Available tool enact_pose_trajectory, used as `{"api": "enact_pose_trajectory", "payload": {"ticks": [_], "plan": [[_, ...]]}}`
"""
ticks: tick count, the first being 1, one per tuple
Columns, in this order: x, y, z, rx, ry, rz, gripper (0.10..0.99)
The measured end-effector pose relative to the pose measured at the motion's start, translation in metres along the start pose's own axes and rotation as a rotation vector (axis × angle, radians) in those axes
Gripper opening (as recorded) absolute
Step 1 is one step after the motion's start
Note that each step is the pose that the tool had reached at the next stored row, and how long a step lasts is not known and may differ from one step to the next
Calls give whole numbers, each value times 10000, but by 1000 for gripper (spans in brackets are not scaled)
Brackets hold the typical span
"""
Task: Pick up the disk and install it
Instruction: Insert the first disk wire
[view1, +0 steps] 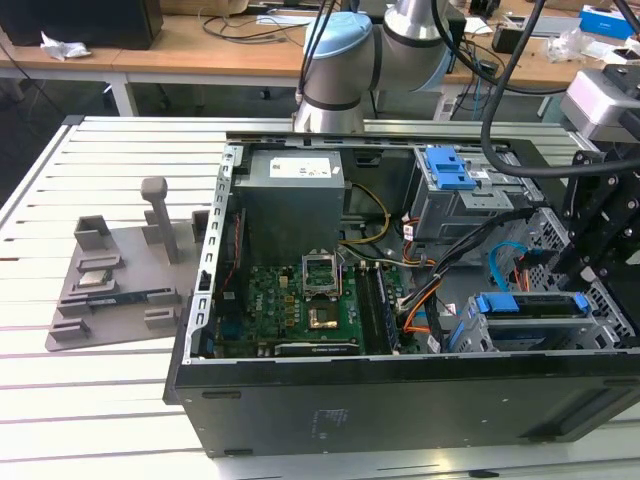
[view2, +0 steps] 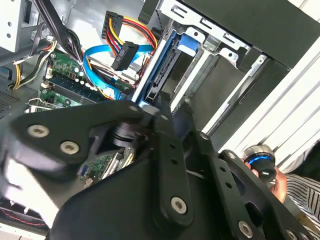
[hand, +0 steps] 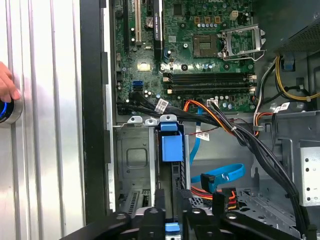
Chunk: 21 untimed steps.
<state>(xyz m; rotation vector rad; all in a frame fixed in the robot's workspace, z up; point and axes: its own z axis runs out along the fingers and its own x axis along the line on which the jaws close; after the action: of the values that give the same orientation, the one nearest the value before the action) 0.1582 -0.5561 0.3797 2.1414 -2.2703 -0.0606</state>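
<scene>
The disk (hand: 170, 165) stands on edge in a slot of the grey drive cage (hand: 132, 160) inside the open computer case (view1: 400, 400), its blue carrier tab uppermost. The claw (hand: 170, 212) sits at its end, fingers (view2: 165, 120) either side of the blue frame; whether they pinch it I cannot tell. Pressing straight along the slot rails would seat it squarely. Blue and orange cables (hand: 222, 175) lie just beside the cage and could snag. A hand (hand: 6, 85) rests on a lit button on the tabletop (view1: 100, 400).
</scene>
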Motion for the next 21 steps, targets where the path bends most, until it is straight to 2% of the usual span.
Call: {"api": "enact_pose_trajectory", "payload": {"ticks": [1,2,3,7,13,14,16,21], "plan": [[0,0,0,0,0,1,294],[0,0,0,0,0,0,294],[0,0,0,0,0,0,361],[-45,-26,-1,0,0,0,361],[-166,-152,-5,0,9,-40,361],[-192,-160,-4,0,10,-43,361],[-333,-155,39,0,14,-42,361],[-491,-149,117,2,44,-41,361]]}}
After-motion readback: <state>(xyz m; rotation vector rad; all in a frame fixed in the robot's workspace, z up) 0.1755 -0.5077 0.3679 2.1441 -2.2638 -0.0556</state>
